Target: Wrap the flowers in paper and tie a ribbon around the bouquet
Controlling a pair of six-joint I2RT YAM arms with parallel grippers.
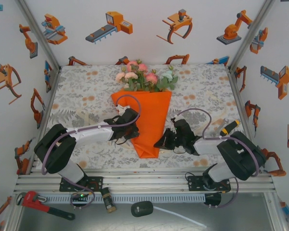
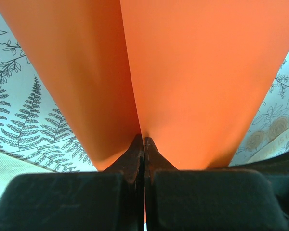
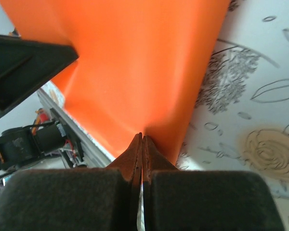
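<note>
The pale leaf-printed tablecloth (image 1: 86, 101) spreads beneath my fingers. On it lies the bright orange paper cone (image 1: 147, 120), held between my two grippers, with pink and cream fabric roses (image 1: 139, 77) well beyond my fingertips (at its wide end). My left gripper (image 2: 144, 142) pinches one edge, fingers pressed together; my right gripper (image 3: 142, 139) pinches the opposite edge likewise.

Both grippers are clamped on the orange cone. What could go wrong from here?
The left gripper and right gripper each pinch a thin edge of the paper; pulling apart could tear it. It is untied, so releasing either may let it unroll. The flowers at the wide end might slide out if it tilts.
</note>
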